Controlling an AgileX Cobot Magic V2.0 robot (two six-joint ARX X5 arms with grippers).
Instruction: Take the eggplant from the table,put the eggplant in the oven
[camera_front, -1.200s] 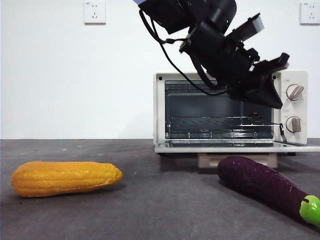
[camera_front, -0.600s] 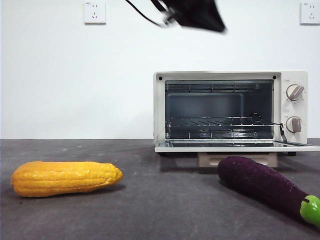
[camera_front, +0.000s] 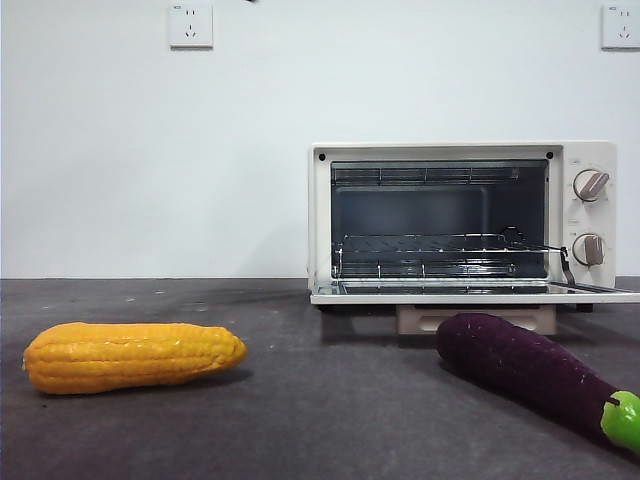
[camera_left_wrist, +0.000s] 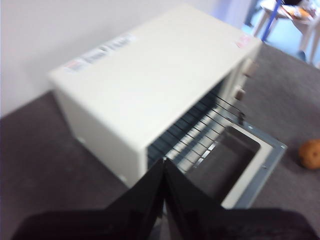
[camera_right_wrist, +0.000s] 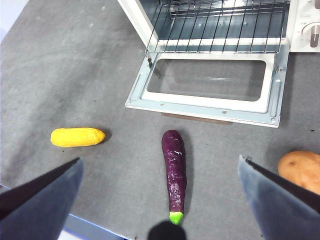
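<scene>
The dark purple eggplant (camera_front: 530, 368) lies on the table (camera_front: 300, 410) at the front right, green stem cap toward the near edge, just before the oven (camera_front: 440, 150). The oven's door (camera_right_wrist: 200, 104) is folded down flat and its wire rack shows. High above, my right gripper (camera_right_wrist: 159, 159) hangs open, jaws spread wide, looking down on the eggplant (camera_right_wrist: 174, 172). My left gripper (camera_left_wrist: 164, 162) is shut on nothing, hovering above the oven's top (camera_left_wrist: 150, 70). Neither arm shows in the front view.
A yellow-orange corn cob (camera_front: 133, 356) lies at the front left of the table, also seen as the corn (camera_right_wrist: 77, 136). A brown potato (camera_right_wrist: 300, 171) sits to the right of the eggplant, near the oven door's corner. Wall sockets are behind.
The arm that hung in front of the oven's opening has lifted up and out of the front view. Eggplant, corn and oven have not moved.
</scene>
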